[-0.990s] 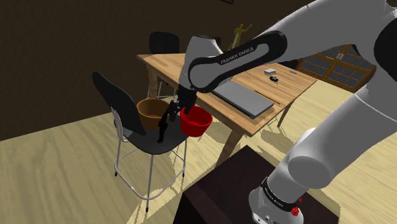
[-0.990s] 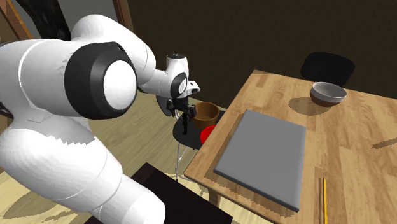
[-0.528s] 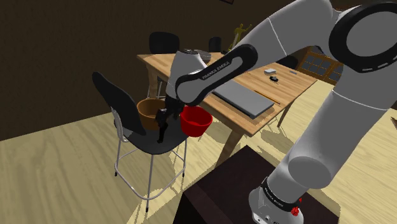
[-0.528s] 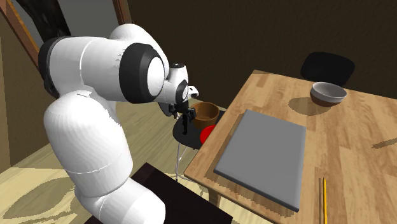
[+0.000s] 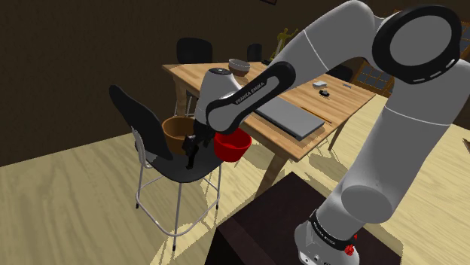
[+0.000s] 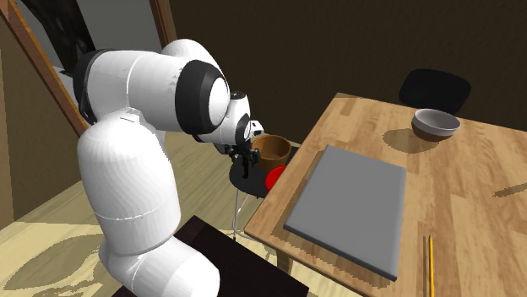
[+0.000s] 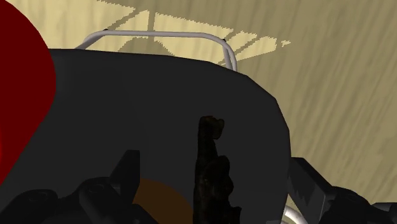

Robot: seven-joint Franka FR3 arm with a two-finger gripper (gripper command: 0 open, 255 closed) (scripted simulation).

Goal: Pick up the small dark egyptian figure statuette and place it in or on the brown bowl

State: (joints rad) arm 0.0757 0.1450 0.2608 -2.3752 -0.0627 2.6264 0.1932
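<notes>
Left of centre in the shoulder view, the statuette (image 5: 190,158) is being straddled on a black chair (image 5: 162,169) by the end effector (image 5: 193,144), spread wide, untouching; the brown bowl (image 5: 175,132) is sitting just above-left.

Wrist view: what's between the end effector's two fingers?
The dark statuette, upright on the black chair seat. The wrist view shows gaps either side; the open end effector isn't touching it.

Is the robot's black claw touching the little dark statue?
Apart. In the wrist view the small dark statuette stands between the black gripper's open fingers, with gaps on both sides.
</notes>
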